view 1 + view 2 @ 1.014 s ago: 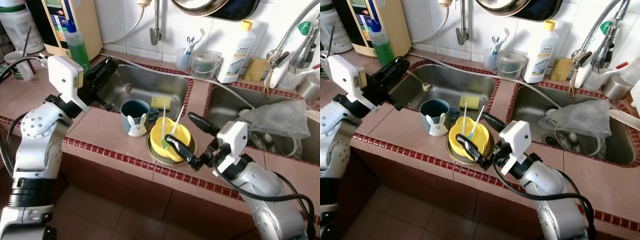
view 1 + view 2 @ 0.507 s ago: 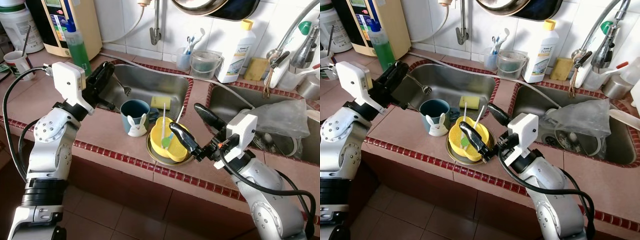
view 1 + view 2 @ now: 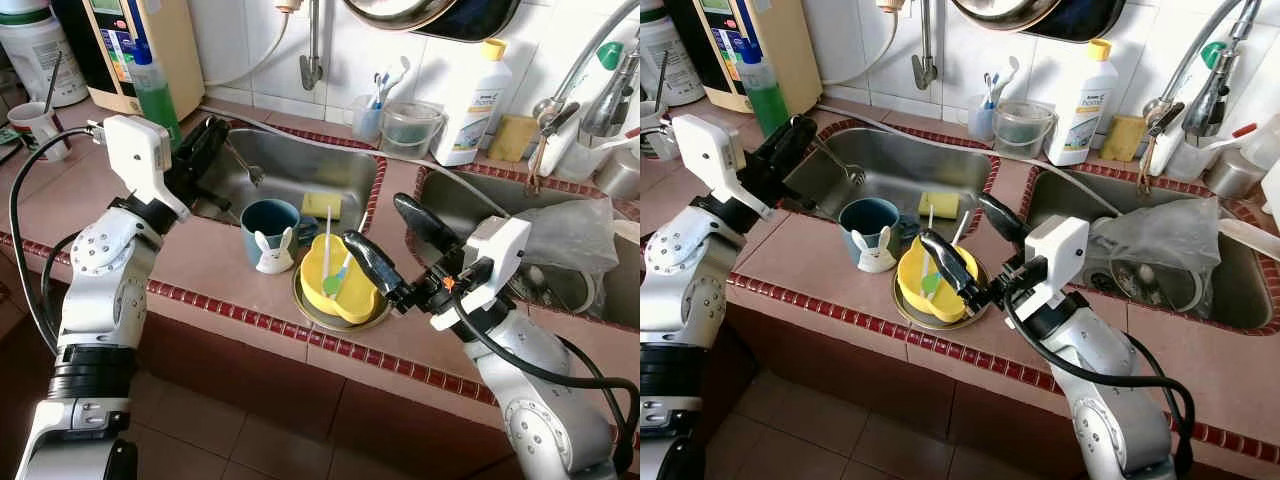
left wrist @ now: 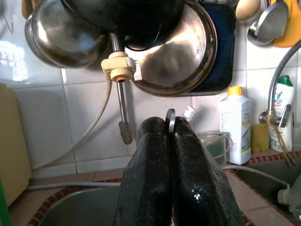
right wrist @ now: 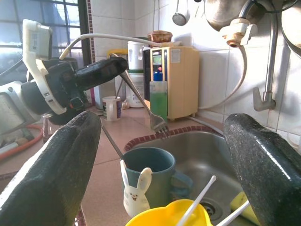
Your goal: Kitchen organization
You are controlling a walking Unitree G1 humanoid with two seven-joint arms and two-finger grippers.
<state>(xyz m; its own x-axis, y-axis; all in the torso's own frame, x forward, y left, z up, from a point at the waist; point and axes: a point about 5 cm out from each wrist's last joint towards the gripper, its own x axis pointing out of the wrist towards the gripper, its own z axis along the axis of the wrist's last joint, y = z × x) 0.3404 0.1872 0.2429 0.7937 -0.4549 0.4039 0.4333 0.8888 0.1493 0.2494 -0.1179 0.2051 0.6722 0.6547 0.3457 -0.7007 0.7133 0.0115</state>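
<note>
Nearest in, the right hand point(image 3: 385, 245) hangs with fingers spread wide over the yellow bowl point(image 3: 342, 287), which sits in a metal dish point(image 3: 305, 306) on the tiled surface point(image 3: 195, 260), two white sticks point(image 3: 327, 240) poking up out of it. Just beside the bowl stands the teal bunny mug point(image 3: 270, 233). Further back, the left hand point(image 3: 212, 140) is pressed together on a fork point(image 3: 245, 169), holding it out over the left sink point(image 3: 300, 165), where a yellow sponge point(image 3: 322, 205) lies.
</note>
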